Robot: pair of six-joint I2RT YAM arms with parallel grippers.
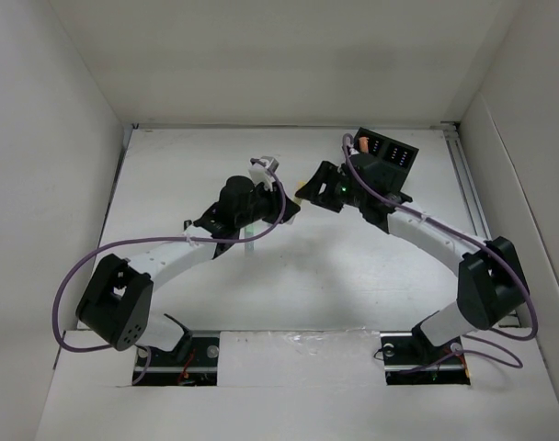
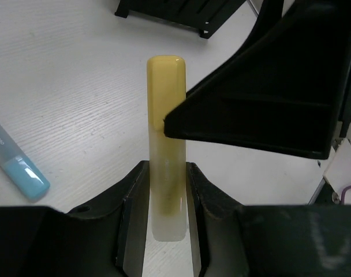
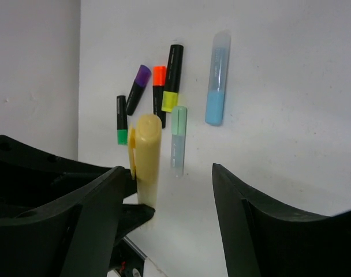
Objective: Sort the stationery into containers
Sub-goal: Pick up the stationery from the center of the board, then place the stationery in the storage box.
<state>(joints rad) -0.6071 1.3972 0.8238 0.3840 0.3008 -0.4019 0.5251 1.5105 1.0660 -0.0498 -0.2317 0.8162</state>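
Yellow highlighter [image 2: 166,144] is clamped low on its pale barrel between the fingers of the left gripper [image 2: 167,216], cap end pointing away and held clear of the table [image 2: 66,75]. Just beyond, the right gripper [image 3: 168,173] stands with its jaws wide apart, and the highlighter sits hard against one finger rather than midway between them. I cannot tell whether that finger actually touches it.

This looks like a handover, and the off-centre position is the risk. If the right jaws close from here, one finger would reach the highlighter first and lever it sideways in the left grip. If the left lets go early, the highlighter drops among the others.

Farther out, a blue highlighter [image 3: 217,81], a green one [image 3: 178,138] and several dark markers [image 3: 146,92] lie loose on the table. The black organiser [image 1: 387,154] stands at the far right, well apart from them. Something orange [image 1: 362,144] shows at its corner, possibly a marker already inside. Its compartments are only partly visible, and in the top view the wrists cover most of the yellow highlighter.
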